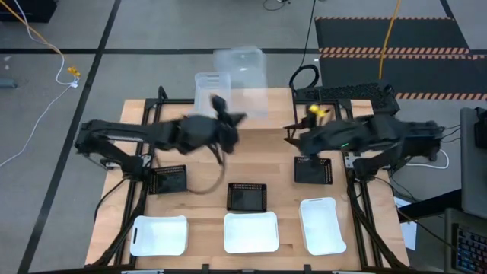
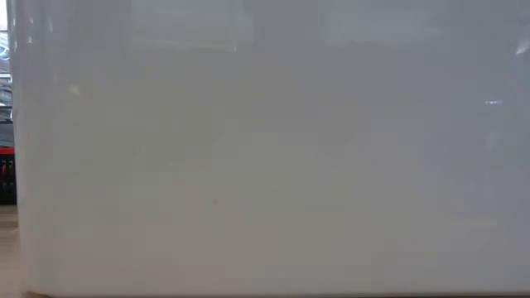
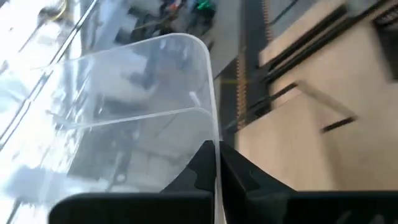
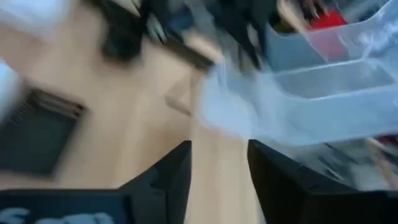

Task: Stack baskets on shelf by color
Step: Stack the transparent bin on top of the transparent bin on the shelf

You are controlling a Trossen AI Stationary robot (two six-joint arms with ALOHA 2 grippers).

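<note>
My left gripper (image 1: 228,113) is over the table's far middle, shut on a clear basket (image 1: 245,72) that shows blurred above the far edge. Another clear basket (image 1: 211,87) sits just left of it. My right gripper (image 1: 293,137) hangs open right of centre, touching nothing; its wrist view shows its fingers apart (image 4: 217,177) and a clear basket (image 4: 323,93) beyond them. Three black baskets (image 1: 247,196) (image 1: 171,180) (image 1: 313,169) lie mid-table. Three white baskets (image 1: 250,232) (image 1: 159,234) (image 1: 323,224) line the near edge. I cannot make out the shelf for certain. My left gripper holds the clear basket by one side wall (image 3: 216,134), just below the rim near a rounded corner. One finger (image 3: 196,168) is inside the basket and the other (image 3: 239,171) outside. The basket stands out beyond the fingers, lifted clear of the table.
The wall of a white basket (image 2: 265,165) fills the low view. Beyond the far right edge is a keyboard (image 1: 342,93), and a small yellow thing (image 1: 316,111) is on my right arm. Bare tabletop (image 1: 266,156) lies between the two arms.
</note>
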